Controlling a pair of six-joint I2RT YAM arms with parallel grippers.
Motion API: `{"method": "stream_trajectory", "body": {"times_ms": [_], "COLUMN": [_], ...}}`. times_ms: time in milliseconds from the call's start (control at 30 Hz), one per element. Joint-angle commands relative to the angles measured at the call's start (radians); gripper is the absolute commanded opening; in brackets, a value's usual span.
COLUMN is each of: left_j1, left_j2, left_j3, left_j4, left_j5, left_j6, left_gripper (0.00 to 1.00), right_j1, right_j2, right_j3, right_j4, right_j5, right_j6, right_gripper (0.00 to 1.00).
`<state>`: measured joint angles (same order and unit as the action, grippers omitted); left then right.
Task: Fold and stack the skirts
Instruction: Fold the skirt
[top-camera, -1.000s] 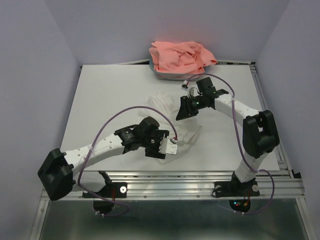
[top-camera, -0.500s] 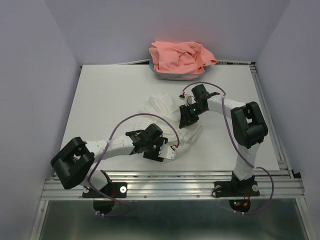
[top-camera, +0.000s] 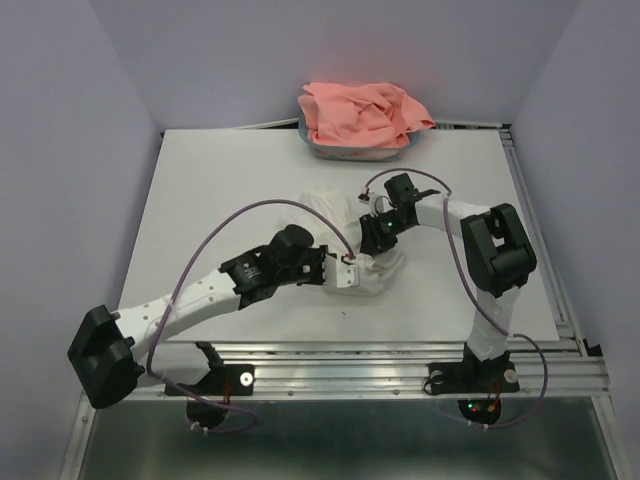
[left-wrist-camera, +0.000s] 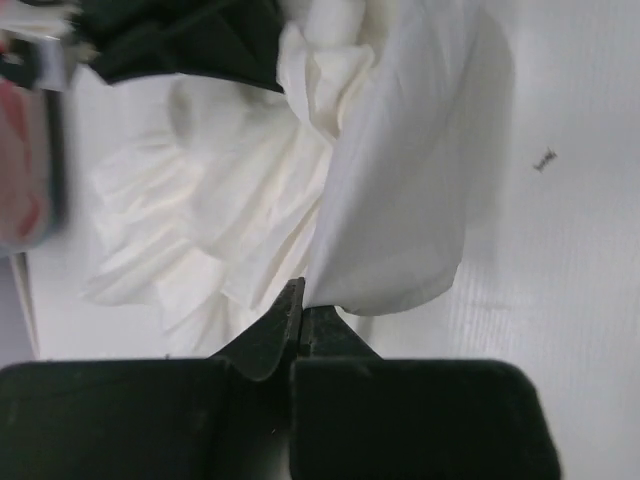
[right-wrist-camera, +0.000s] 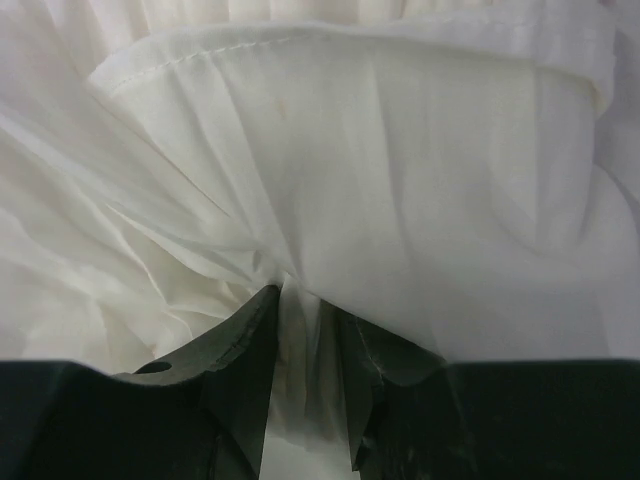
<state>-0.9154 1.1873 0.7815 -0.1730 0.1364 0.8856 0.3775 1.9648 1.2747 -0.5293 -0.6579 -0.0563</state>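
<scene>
The white pleated skirt (top-camera: 325, 205) lies crumpled mid-table. My left gripper (top-camera: 360, 273) is at its near right edge. In the left wrist view its jaws (left-wrist-camera: 301, 305) are pressed together on a thin fold of the white skirt (left-wrist-camera: 390, 200). My right gripper (top-camera: 378, 238) sits low on the skirt's far right side. In the right wrist view a bunch of white skirt (right-wrist-camera: 400, 180) fills the narrow gap of that gripper (right-wrist-camera: 303, 320). The salmon-pink skirt (top-camera: 360, 112) is heaped at the back.
A teal tub (top-camera: 345, 153) under the pink skirt stands at the table's far edge. The two grippers are close together over the cloth. The right arm (left-wrist-camera: 190, 40) shows dark at the top of the left wrist view. A metal rail (top-camera: 400, 350) runs along the near edge.
My left arm lifted and moved slightly forward at the skirt's near edge and its jaws closed on the cloth. The right gripper came down onto the skirt, shifting slightly.
</scene>
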Motion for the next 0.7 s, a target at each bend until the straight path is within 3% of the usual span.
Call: {"method": "stream_trajectory", "body": {"times_ms": [0, 167, 333, 467, 533, 667], "left_j1": [-0.004, 0.003, 0.049, 0.128, 0.179, 0.223], "left_j2": [-0.008, 0.136, 0.363, 0.497, 0.546, 0.613], "left_j3": [0.111, 0.179, 0.293, 0.373, 0.410, 0.467], "left_j4": [0.052, 0.208, 0.260, 0.234, 0.207, 0.133], "left_j5": [-0.035, -0.093, -0.055, 0.071, 0.197, 0.325], "left_j6": [-0.105, -0.195, -0.308, -0.405, -0.445, -0.455], "left_gripper": [0.00, 0.00, 0.00, 0.00, 0.00, 0.00], "right_j1": [-0.005, -0.005, -0.005, -0.005, -0.029, -0.077], "right_j2": [-0.038, -0.073, -0.109, -0.174, -0.233, -0.325], "right_j3": [-0.055, -0.087, -0.110, -0.144, -0.175, -0.231], "right_j4": [0.040, 0.074, 0.098, 0.115, 0.114, 0.109], "right_j5": [-0.028, -0.077, -0.127, -0.138, -0.115, -0.105], "right_j6": [0.004, 0.036, 0.097, 0.134, 0.164, 0.205], "right_gripper": [0.36, 0.36, 0.36, 0.36, 0.36, 0.37]}}
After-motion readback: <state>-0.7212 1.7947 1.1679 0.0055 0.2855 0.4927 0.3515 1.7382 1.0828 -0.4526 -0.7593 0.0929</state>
